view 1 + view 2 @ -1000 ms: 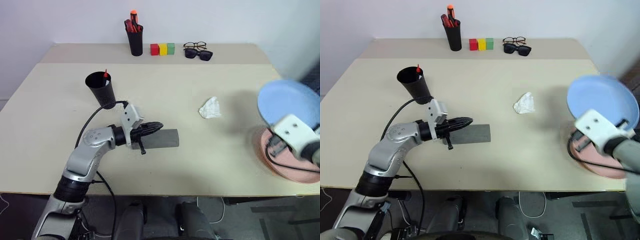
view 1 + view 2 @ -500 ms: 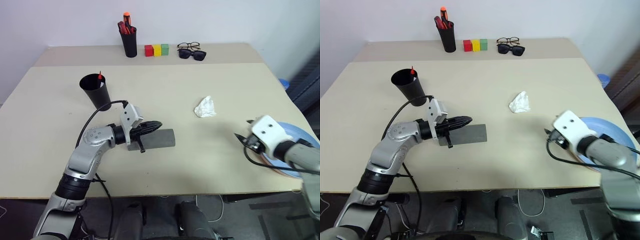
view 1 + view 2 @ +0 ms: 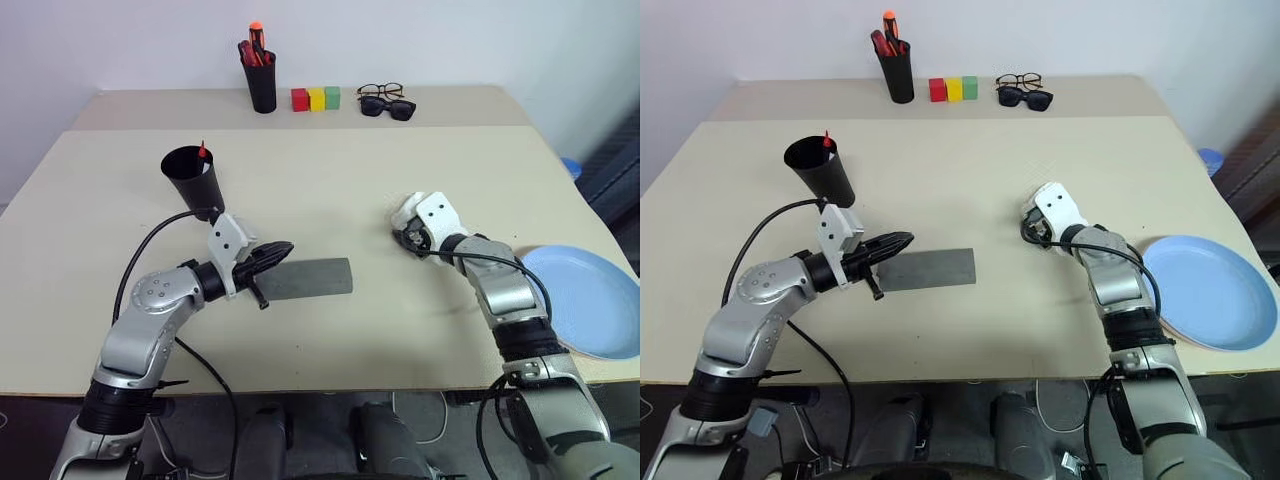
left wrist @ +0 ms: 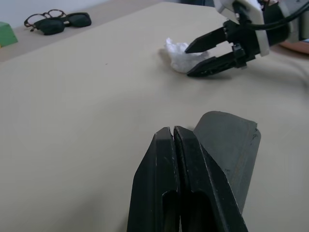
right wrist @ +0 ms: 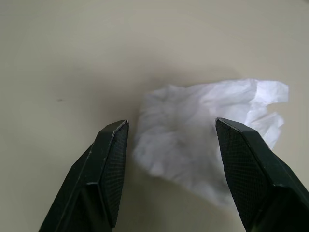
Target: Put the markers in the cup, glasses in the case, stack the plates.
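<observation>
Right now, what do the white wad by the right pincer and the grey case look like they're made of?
The white wad looks like crumpled tissue or thin paper: soft creases, matte, ragged edges. The grey case looks like felt or a similar matte fabric: flat, dull, no shine, though the weave is too fine to tell. The right pincer stands open around the wad.

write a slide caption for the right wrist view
Right gripper open, fingers either side of a crumpled white tissue on the beige table.
</observation>
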